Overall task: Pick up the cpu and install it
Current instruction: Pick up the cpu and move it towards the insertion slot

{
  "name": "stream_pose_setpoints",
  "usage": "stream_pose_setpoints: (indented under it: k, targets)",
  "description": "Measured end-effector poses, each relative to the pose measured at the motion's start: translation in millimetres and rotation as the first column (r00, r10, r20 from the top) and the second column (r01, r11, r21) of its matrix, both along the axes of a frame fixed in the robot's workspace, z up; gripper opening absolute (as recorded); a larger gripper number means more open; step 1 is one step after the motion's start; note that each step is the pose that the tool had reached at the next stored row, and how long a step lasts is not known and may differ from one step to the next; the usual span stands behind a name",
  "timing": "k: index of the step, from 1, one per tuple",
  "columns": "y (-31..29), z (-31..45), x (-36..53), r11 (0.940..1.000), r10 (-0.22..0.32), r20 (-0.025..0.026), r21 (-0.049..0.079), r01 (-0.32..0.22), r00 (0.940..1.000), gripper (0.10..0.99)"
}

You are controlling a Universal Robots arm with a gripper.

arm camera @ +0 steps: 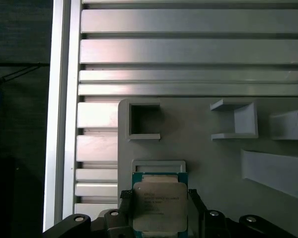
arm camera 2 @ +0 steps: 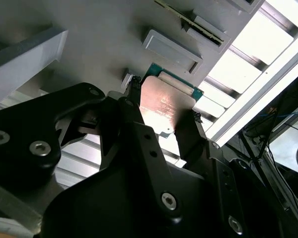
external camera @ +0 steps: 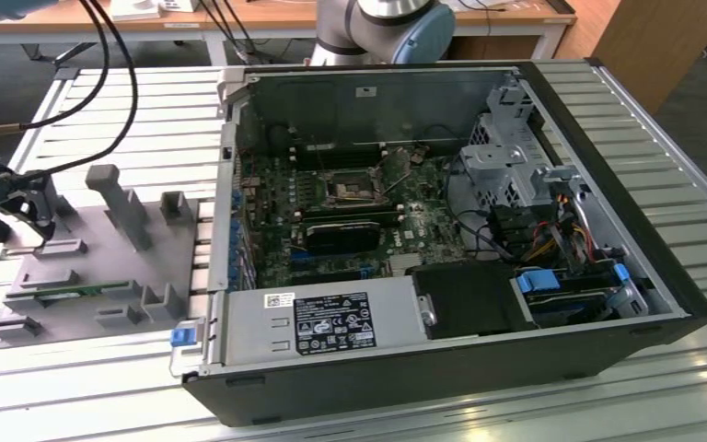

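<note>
The cpu point(arm camera: 160, 206) lies flat between the two fingers of the end effector point(arm camera: 160, 198), with its silver top up and a thin green edge showing. It is almost square, so I see no clear long axis. In both wrist views one black fingertip point(arm camera 2: 135, 88) stands against each of two opposite edges, so I judge that the end effector is pinching the cpu point(arm camera 2: 166, 106). I cannot tell if the chip is resting in its pocket or is lifted a little.

Under it is the grey fixture plate point(arm camera: 198, 124), which sits on the slotted aluminium surface point(arm camera: 188, 49). In the exterior view the end effector point(external camera: 28, 221) is at the exterior view's left, over this plate point(external camera: 96, 267). The socket point(external camera: 356, 189) is well apart toward the exterior view's right, inside the open computer case point(external camera: 648, 184).

I count one cpu, two arms, one fixture plate, one case and one socket.
</note>
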State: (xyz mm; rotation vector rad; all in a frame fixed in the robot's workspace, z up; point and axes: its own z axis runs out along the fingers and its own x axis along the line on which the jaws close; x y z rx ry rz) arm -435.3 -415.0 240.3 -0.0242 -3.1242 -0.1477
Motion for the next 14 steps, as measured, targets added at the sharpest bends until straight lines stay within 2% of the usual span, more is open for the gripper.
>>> stream_pose_setpoints:
  k: [6, 14]
  targets:
    - [0.0, 5.2, 0.0, 1.0000, 0.000, 0.0001, 0.000, 0.000, 1.0000, 0.525]
    - [0.1, 16.6, 0.0, 1.0000, 0.000, 0.0001, 0.000, 0.000, 1.0000, 0.525]
